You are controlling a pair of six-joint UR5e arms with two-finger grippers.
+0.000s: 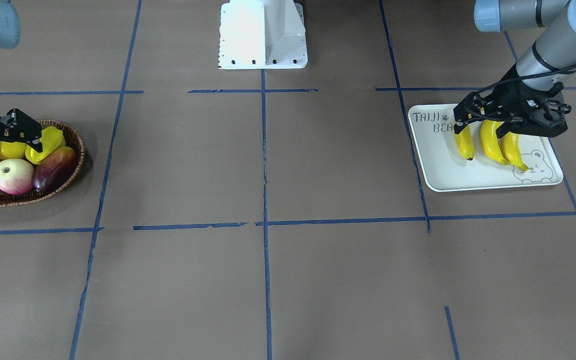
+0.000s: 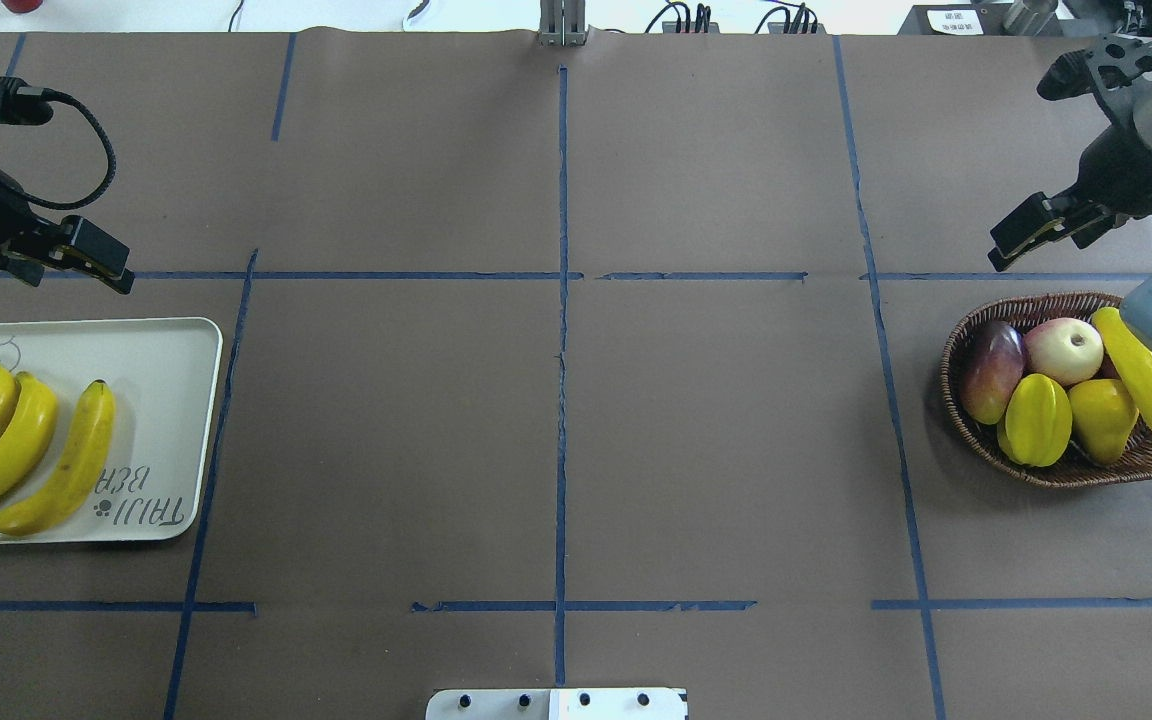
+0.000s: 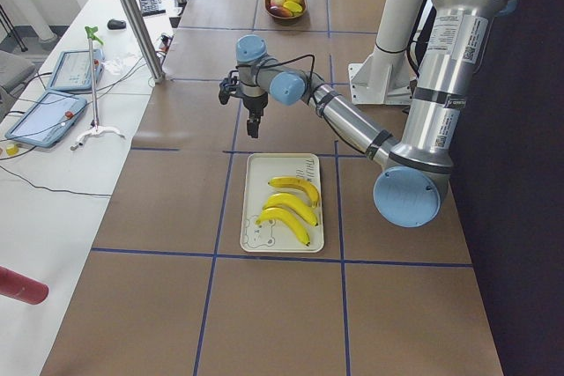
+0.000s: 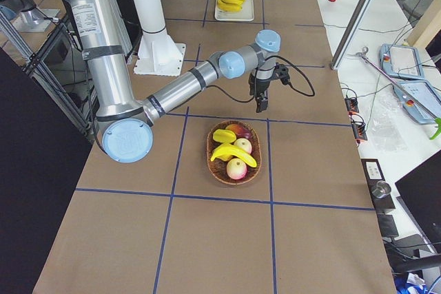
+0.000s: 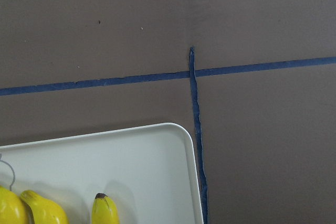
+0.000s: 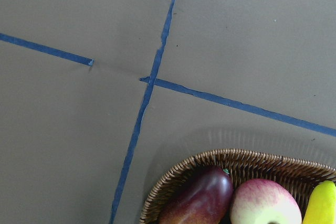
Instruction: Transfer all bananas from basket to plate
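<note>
Seen from overhead, three bananas [image 2: 11, 455] are lying side by side on the plate [image 2: 171, 345], which is sitting at the bench's [image 2: 556, 420] 9 o'clock edge. The left pincer [image 2: 111, 272] is hovering above the plate's 12 o'clock rim, its fingers spread and gripping nothing. At the bench's 3 o'clock side the basket [image 2: 958, 345] is holding the fourth banana [image 2: 1141, 375], which is resting along its 3 o'clock side beside a starfruit [image 2: 1036, 420], an apple [image 2: 1064, 350] and a dark mango [image 2: 993, 370]. The right pincer [image 2: 1004, 252] is hanging at the basket's 12 o'clock, released and carrying nothing
</note>
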